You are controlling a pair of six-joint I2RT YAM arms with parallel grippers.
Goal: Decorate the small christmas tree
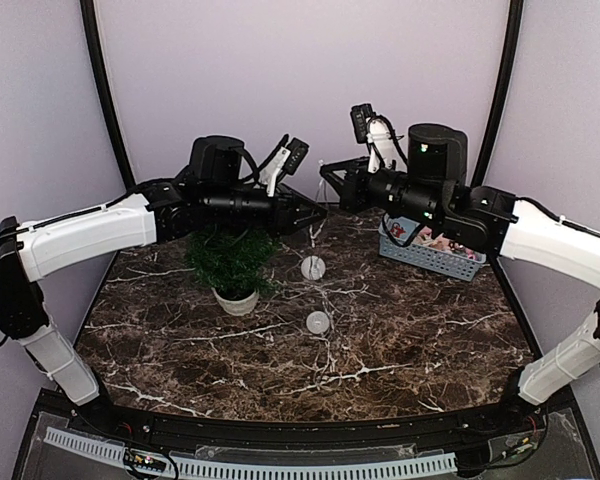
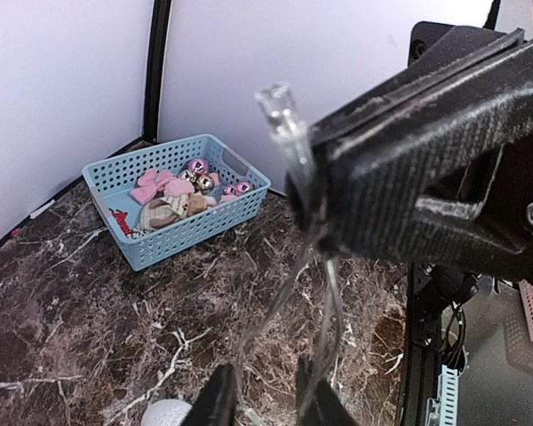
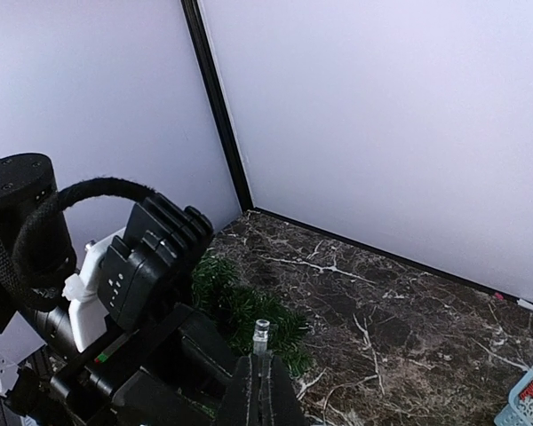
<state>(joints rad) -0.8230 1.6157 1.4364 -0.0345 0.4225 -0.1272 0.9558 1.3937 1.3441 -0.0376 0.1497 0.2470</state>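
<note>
The right gripper (image 3: 263, 373) is clamping a clear plastic-tipped cord (image 2: 282, 115) aloft, presumably for handover. The left gripper (image 2: 265, 373), jaws apart, is straddling its dangling strands.

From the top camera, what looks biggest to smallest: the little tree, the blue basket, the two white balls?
Little tree and blue basket: too close to rank; the right arm hides part of the basket.
Far white ball and near white ball: smallest, looking alike.

Dark marble table (image 1: 400, 335): tree (image 1: 230, 262), basket (image 1: 442, 263), ball (image 1: 319, 322)

Bare tabletop (image 1: 410, 350) near front; tree (image 1: 230, 258), balls (image 1: 318, 322), basket (image 1: 432, 260) beyond.
</note>
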